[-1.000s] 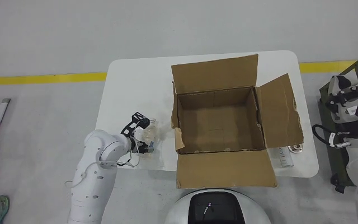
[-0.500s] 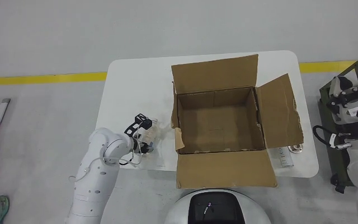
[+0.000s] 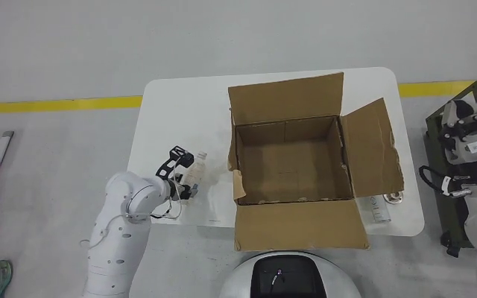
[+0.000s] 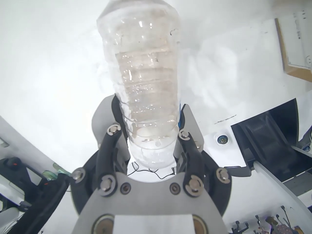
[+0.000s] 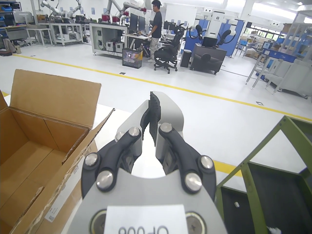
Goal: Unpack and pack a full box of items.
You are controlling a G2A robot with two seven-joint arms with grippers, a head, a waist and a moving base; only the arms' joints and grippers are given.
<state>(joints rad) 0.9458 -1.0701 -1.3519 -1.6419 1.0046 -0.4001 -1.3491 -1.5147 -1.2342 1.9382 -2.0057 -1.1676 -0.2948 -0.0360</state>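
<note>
A clear plastic bottle [image 3: 193, 170] with a little water in it is held over the left part of the white table [image 3: 179, 112], its cap end toward the table's far edge. My left gripper [image 3: 181, 173] is shut on the bottle's base. In the left wrist view the bottle [image 4: 143, 86] runs away from the camera between the black fingers [image 4: 111, 140] of the left gripper [image 4: 148, 132]. The open cardboard box [image 3: 291, 160] stands to the right of it, its inside bare. My right gripper [image 5: 152, 116] is shut on nothing, off the table's right end, beside the box [image 5: 36, 132].
Four box flaps lie spread outward; the front flap [image 3: 298, 223] hangs over the table's near edge. Two small items [image 3: 381, 211] lie on the table right of the box. A green cart [image 5: 268, 171] stands past the right end.
The left gripper has drawn slightly back to the left with the bottle, which now tilts with its cap pointing up and away. The box has not moved.
</note>
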